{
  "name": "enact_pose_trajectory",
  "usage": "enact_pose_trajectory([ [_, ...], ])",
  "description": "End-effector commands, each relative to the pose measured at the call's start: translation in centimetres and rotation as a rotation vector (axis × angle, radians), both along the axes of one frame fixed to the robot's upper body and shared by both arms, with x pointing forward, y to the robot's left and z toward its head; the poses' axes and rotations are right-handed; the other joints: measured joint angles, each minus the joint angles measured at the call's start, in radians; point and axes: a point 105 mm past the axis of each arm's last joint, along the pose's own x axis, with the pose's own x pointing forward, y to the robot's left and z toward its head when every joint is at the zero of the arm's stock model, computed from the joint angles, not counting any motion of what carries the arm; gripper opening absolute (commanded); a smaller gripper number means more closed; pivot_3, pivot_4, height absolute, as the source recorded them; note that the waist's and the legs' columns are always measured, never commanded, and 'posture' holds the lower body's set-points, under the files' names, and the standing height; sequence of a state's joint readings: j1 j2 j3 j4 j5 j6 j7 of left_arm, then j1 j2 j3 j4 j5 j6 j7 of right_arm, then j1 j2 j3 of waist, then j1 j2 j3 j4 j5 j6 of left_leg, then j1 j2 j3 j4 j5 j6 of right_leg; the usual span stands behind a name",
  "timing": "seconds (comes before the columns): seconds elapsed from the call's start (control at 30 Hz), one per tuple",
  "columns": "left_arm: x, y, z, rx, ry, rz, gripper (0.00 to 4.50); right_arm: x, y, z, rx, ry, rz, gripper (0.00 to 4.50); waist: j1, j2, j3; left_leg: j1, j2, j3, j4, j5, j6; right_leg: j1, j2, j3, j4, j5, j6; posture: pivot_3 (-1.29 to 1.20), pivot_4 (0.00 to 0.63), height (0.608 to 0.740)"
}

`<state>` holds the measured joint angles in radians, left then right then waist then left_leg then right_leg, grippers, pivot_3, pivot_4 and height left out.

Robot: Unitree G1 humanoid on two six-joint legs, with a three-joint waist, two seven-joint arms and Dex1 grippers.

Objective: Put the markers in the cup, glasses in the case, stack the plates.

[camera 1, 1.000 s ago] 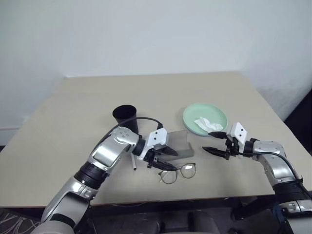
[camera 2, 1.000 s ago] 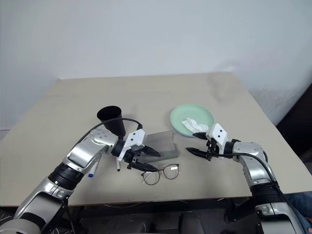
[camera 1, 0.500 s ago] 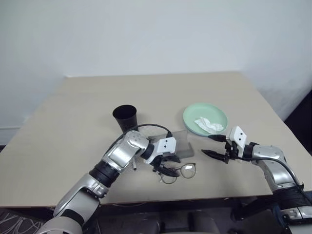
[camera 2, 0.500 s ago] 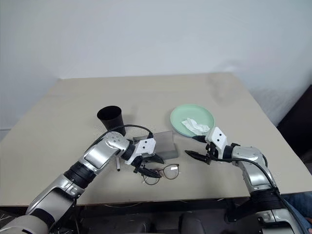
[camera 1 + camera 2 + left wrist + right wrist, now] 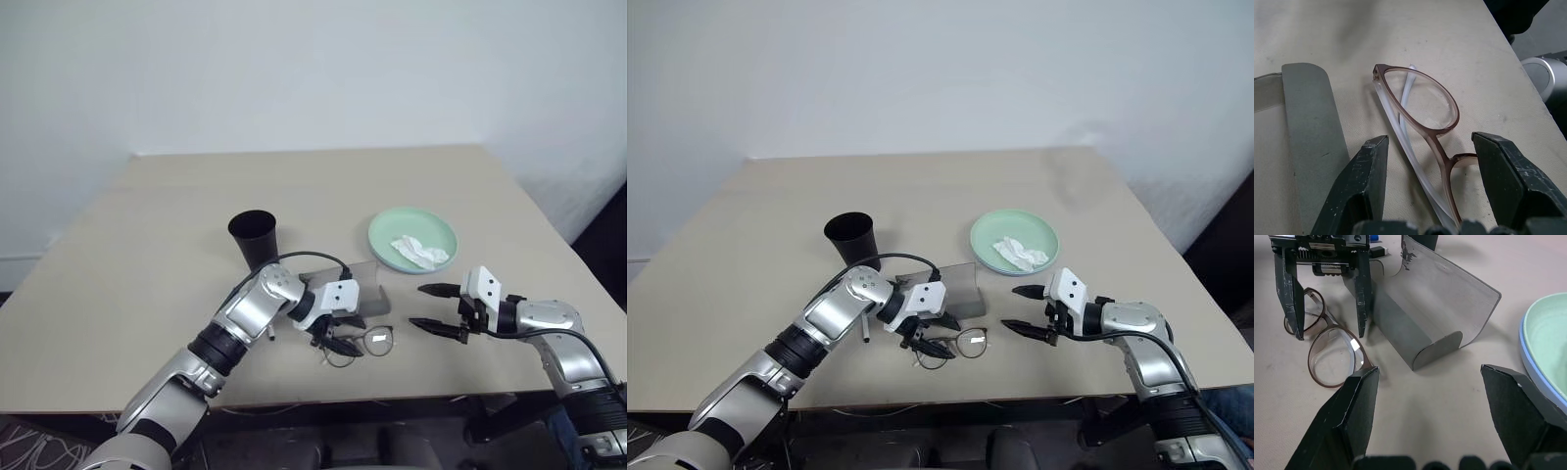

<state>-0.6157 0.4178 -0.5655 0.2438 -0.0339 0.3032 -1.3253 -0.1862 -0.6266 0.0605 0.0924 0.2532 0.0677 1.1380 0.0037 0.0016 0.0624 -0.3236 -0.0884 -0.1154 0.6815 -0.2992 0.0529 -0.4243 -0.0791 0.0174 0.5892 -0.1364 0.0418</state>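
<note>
The glasses (image 5: 370, 341) lie on the table in front of the case (image 5: 364, 284), a grey box whose clear lid (image 5: 1449, 289) stands up. My left gripper (image 5: 1430, 142) is open and low over the glasses, one finger on each side of the frame. My right gripper (image 5: 418, 305) hovers open to the right of the glasses with nothing in it. The black cup (image 5: 254, 238) stands upright behind my left arm. A thin marker (image 5: 863, 331) lies by my left forearm. The mint green plate (image 5: 392, 230) rests on the light blue plate (image 5: 1526, 350).
A crumpled white tissue (image 5: 419, 252) lies in the green plate. The table's front edge (image 5: 392, 399) runs close below the glasses and both grippers. The tan tabletop stretches wide behind the cup and plates.
My left gripper has come down and slightly right, and now straddles the glasses. My right gripper has drawn back toward the table's front edge, away from the plates. Both stayed open.
</note>
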Motion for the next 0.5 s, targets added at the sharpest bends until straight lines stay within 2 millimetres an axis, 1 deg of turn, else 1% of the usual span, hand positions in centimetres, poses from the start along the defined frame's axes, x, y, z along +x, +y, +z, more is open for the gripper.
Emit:
enact_pose_trajectory([
  [0.03, 0.83, -0.11, 0.94, 0.001, -0.057, 0.006, 2.44, 0.33, 0.14, 1.22, -0.001, -0.060, 0.016, 3.62, 0.000, 0.000, 0.000, 0.000, 0.000, 0.000, 0.000, 0.000, 0.000, 0.000, 0.000, 0.000, 0.000, 0.000, 0.000, 0.00, 0.000, 0.740],
  [0.07, 0.82, -0.11, 0.98, -0.001, -0.058, 0.005, 2.21, 0.34, 0.14, 1.20, -0.003, -0.061, 0.016, 3.62, 0.000, 0.000, 0.000, 0.000, 0.000, 0.000, 0.000, 0.000, 0.000, 0.000, 0.000, 0.000, 0.000, 0.000, 0.000, 0.00, 0.000, 0.740],
  [0.13, 0.85, -0.12, 1.07, -0.003, -0.065, 0.002, 1.59, 0.37, 0.10, 1.17, -0.007, -0.063, 0.016, 3.62, 0.000, 0.000, 0.000, 0.000, 0.000, 0.000, 0.000, 0.000, 0.000, 0.000, 0.000, 0.000, 0.000, 0.000, 0.000, 0.00, 0.000, 0.740],
  [0.5, 1.20, -0.08, 1.61, -0.012, -0.084, -0.003, 1.59, 0.78, -0.20, 0.79, -0.025, -0.074, 0.007, 3.62, 0.000, 0.000, 0.000, 0.000, 0.000, 0.000, 0.000, 0.000, 0.000, 0.000, 0.000, 0.000, 0.000, 0.000, 0.000, 0.00, 0.000, 0.740],
])
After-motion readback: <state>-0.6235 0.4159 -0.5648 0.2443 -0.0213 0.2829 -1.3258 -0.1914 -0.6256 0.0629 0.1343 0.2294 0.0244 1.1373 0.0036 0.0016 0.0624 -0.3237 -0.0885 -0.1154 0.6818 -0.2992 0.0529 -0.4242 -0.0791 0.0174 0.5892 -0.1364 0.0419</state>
